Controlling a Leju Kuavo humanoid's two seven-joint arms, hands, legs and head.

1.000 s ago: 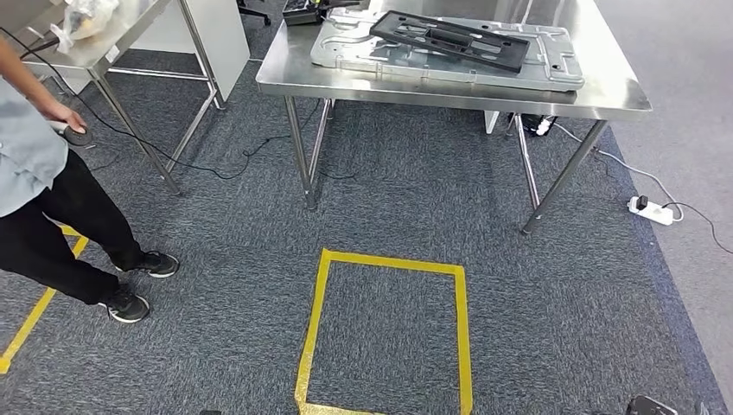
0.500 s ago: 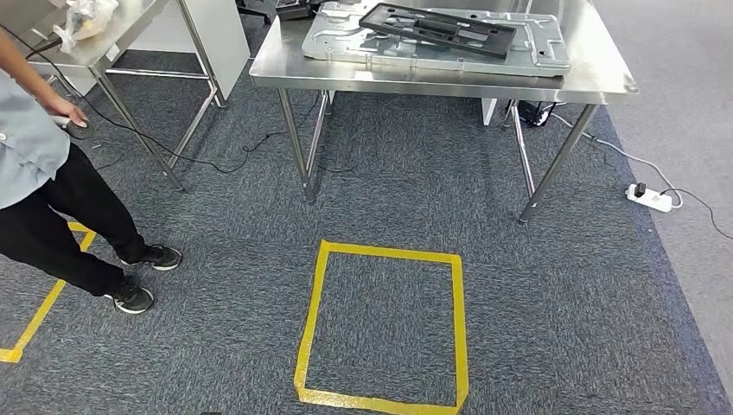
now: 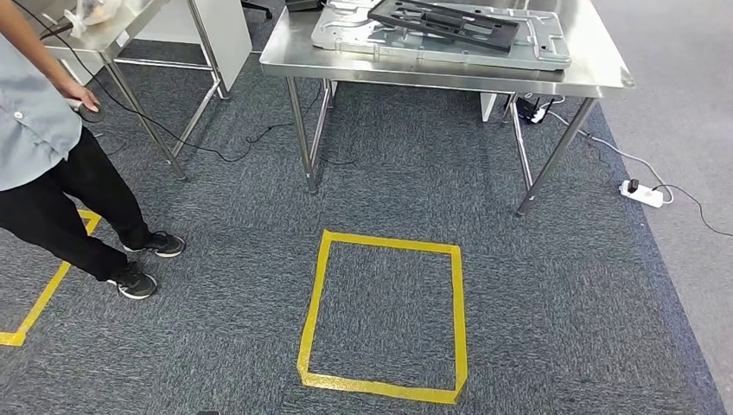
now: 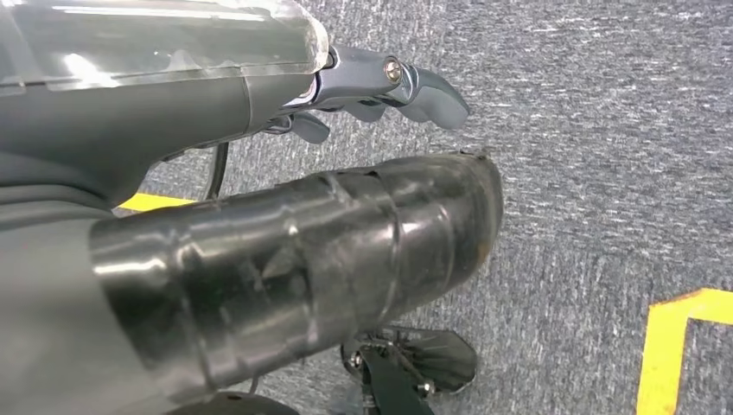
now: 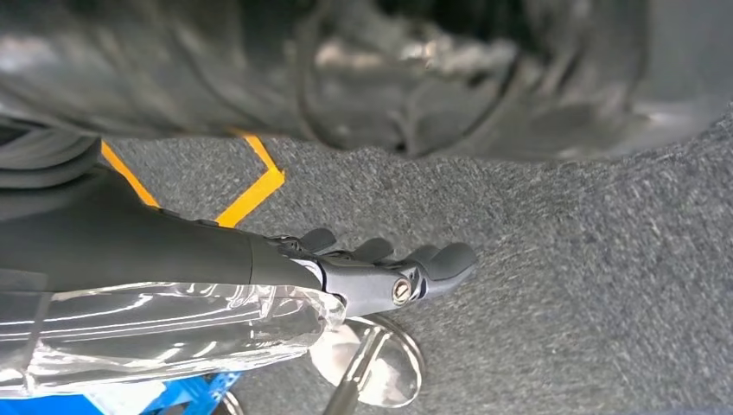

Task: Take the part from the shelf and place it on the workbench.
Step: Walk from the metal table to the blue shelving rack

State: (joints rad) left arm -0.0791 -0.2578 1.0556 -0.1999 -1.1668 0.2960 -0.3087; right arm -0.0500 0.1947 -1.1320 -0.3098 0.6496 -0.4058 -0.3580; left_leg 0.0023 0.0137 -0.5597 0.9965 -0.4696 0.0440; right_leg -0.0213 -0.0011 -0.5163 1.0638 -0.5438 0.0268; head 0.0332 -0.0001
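Head view: black part lies on metal plate on steel workbench, person at left. My left hand and right hand hang empty, fingers loosely apart, above carpet.

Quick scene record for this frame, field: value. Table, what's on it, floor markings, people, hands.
workbench: steel table ahead, at top of head view
on workbench: silver metal plate with a black frame part lying on top
floor marking: yellow tape square on grey carpet, short of the workbench
person: standing at left, hand on a small dark object
second table: steel, at upper left
power strip: white, on the floor right of the workbench
left hand: hanging over carpet, holds nothing
right hand: hanging over carpet, holds nothing
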